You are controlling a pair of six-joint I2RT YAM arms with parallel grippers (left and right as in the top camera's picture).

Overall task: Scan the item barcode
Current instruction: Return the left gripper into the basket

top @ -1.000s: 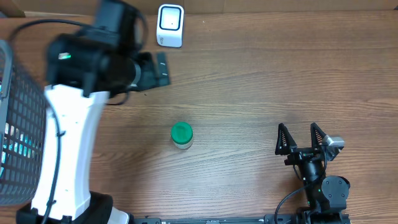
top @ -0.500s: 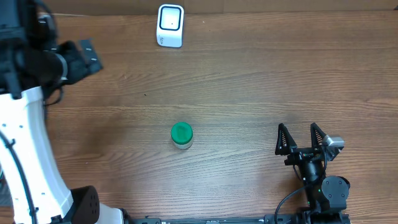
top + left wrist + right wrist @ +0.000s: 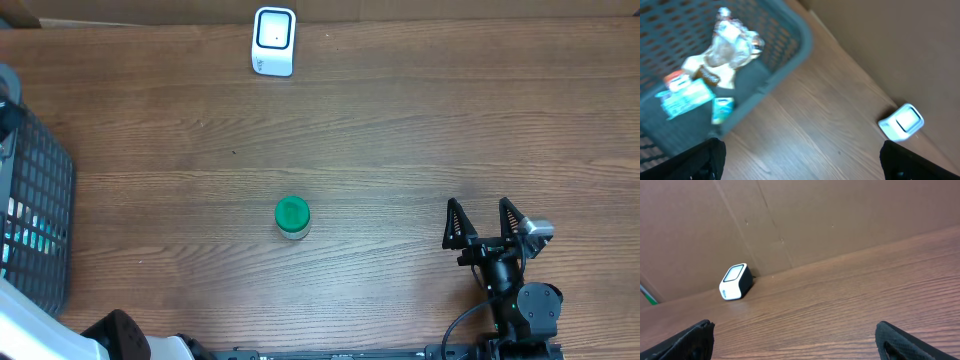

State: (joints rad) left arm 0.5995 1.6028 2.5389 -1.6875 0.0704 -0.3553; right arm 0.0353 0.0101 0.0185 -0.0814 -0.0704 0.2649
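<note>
Caught the left arm [image 3: 30,332] swung off the table [image 3: 400,130], away from the far-left corner it had covered a second earlier. Left part of its white link and a black joint showing at the near-left corner, and uncovered the dark mesh basket [image 3: 40,220] at the left edge. Found the left gripper [image 3: 802,162] spread wide and empty, facing the basket, the blurred packets [image 3: 687,97] inside it and the table beyond. Found the right gripper [image 3: 487,222] unmoved at the near right, likewise wide and empty. Kept the green-lidded jar [image 3: 292,216] in its earlier spot at mid-table, well apart from both grippers and from the white scanner [image 3: 273,41] at the far edge; stood upright, lid skyward, long axis vertical; could not tell which way its label faced.
</note>
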